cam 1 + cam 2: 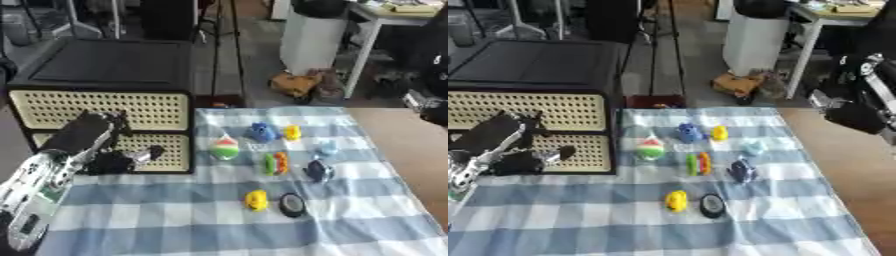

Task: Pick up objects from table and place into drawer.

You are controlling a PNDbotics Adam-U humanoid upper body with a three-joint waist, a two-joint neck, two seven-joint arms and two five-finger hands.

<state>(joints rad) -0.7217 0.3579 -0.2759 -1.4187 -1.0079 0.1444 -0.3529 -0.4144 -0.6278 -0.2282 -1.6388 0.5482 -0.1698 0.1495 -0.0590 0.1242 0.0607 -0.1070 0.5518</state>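
Left eye view: cabinet (pixel 105 107), two wicker drawers, both shut, contents hidden. Left hand (pixel 122 159) curled at lower drawer (pixel 162 152) front, holding nothing visible. Seven toys (pixel 278 163) and black disc (pixel 292 204) on checked cloth (pixel 175 220). Right hand (pixel 855 116) raised, fingers unclear.

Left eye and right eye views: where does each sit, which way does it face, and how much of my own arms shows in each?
Left eye view: in the head, looking down and forward at the checked cloth and the cane-front drawer cabinet; the left hand reaches at the lower drawer.
Right eye view: beside it, same aim, set a little rightward; the right hand shows raised at the right edge, fingers unclear.
Shared: the small toys, such as the yellow duck and the blue toy.
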